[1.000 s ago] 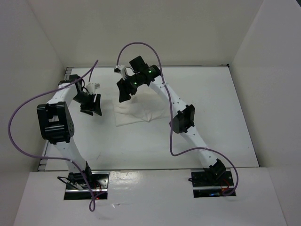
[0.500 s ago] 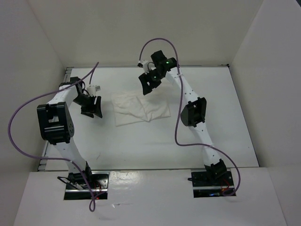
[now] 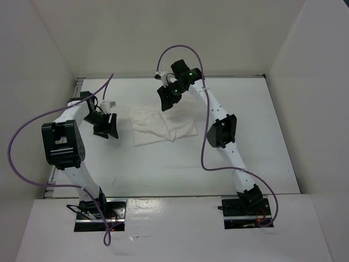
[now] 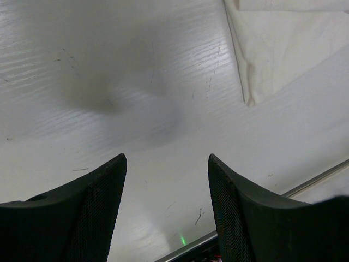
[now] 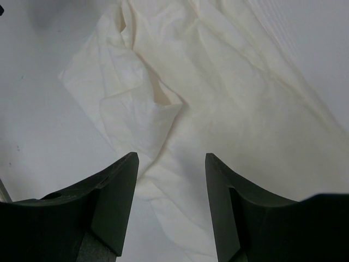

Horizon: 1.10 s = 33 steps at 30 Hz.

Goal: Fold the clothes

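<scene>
One white garment [image 3: 162, 125], wrinkled, lying mid-back on the surface [image 3: 180, 164]. Two grippers, both jaws apart, holding nothing: left gripper [image 3: 105, 130] just left of it, right gripper [image 3: 166, 101] above its far edge

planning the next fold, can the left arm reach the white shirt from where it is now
Probably yes: the left gripper hangs open beside the clothes, apart from them, with nothing lying between.
</scene>
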### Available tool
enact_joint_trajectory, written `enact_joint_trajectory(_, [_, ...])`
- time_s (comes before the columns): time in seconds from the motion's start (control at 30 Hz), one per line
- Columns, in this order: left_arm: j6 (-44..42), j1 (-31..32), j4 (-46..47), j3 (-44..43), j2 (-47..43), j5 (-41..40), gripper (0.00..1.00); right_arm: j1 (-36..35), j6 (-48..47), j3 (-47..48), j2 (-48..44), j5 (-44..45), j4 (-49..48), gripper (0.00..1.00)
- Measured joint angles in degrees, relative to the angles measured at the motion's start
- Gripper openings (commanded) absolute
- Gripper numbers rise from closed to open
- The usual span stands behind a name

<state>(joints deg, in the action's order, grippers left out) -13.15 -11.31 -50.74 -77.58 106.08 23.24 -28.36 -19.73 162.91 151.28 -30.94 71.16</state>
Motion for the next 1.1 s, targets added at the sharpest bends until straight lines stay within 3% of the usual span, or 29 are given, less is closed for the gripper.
enact_joint_trajectory(0.43, [-0.1,-1.3,0.0,1.7,-2.7,0.1,0.68,-0.6,-2.3,3.9,8.1,-5.2,1.5,0.64])
enact_joint_trajectory(0.73, [-0.1,-2.8,-0.2,3.5,-5.0,0.1,0.68,-2.2,-2.5,6.2,8.5,-7.6,2.1,0.64])
enact_joint_trajectory(1.03, [-0.1,-3.2,-0.3,4.6,-6.7,0.1,0.68,-3.6,-2.8,6.8,9.1,-8.1,2.1,0.42])
enact_joint_trajectory(1.1, [-0.1,-3.2,-0.3,4.9,-6.8,0.2,0.68,-4.0,-2.9,6.9,9.6,-8.3,2.1,0.34])
